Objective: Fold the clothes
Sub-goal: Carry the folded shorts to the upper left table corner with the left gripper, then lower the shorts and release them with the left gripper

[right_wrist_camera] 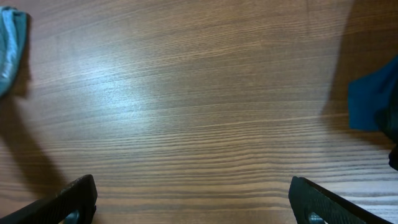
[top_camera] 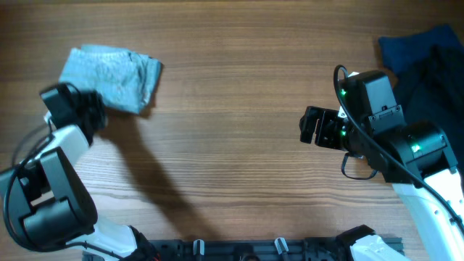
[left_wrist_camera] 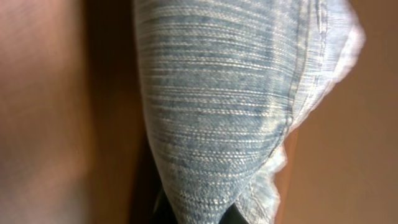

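Note:
The clothes (top_camera: 112, 72) are a light blue, faded denim garment lying in a folded bundle at the far left of the table. My left gripper (top_camera: 93, 110) is at the bundle's near-left edge. In the left wrist view the denim (left_wrist_camera: 217, 106) fills the middle and runs down between the dark fingers (left_wrist_camera: 202, 214), which look shut on it. My right gripper (top_camera: 312, 127) is open and empty over bare wood at the middle right; its fingers stand wide apart in the right wrist view (right_wrist_camera: 193, 202). A corner of the denim (right_wrist_camera: 9, 50) shows there at the far left.
A dark navy fabric pile (top_camera: 428, 51) lies at the back right corner, behind my right arm; its edge shows in the right wrist view (right_wrist_camera: 370, 102). Wooden table (top_camera: 232, 87) lies between the two arms.

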Controlling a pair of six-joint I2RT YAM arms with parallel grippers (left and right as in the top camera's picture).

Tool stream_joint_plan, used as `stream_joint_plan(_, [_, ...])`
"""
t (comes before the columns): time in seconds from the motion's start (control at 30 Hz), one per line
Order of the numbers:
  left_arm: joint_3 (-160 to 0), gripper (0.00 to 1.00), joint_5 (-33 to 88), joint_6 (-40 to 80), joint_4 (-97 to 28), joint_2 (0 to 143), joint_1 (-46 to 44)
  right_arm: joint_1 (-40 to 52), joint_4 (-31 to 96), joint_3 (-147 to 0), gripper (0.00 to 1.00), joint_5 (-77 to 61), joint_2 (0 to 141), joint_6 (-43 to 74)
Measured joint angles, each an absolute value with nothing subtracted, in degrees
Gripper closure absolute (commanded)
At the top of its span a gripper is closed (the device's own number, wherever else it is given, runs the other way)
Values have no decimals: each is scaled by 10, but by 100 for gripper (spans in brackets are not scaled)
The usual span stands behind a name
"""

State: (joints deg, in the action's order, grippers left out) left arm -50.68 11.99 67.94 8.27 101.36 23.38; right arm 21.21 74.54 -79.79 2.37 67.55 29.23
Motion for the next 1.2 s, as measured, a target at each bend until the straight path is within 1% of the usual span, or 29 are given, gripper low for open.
stream_joint_plan(0.1, [-583, 96, 102, 662, 65, 1031, 225, 212, 745, -798, 0, 23, 675, 292])
stream_joint_plan(0.27, [-656, 95, 85, 658, 67, 1070, 218, 212, 745, -798, 0, 23, 675, 292])
stream_joint_plan(0.47, [-665, 95, 64, 663, 94, 1146, 218, 212, 745, -798, 0, 24, 675, 292])
stream_joint_plan(0.57, [-666, 94, 58, 667, 140, 1206, 219, 212, 745, -798, 0, 23, 675, 292])
stream_joint_plan(0.77, [-678, 95, 59, 670, 222, 1254, 218, 212, 745, -798, 0, 23, 675, 292])
stream_joint_plan(0.93, [-707, 95, 60, 696, 238, 1284, 217, 212, 745, -798, 0, 23, 675, 292])
stream_joint_plan(1.07, [-739, 88, 55, 708, 240, 1307, 211, 212, 745, -798, 0, 23, 675, 292])
stream_joint_plan(1.13, [-744, 86, 47, 711, 239, 1310, 207, 212, 745, -798, 0, 23, 675, 292])
stream_joint_plan(1.2, [-747, 81, 41, 711, 238, 1311, 204, 212, 745, -798, 0, 23, 675, 292])
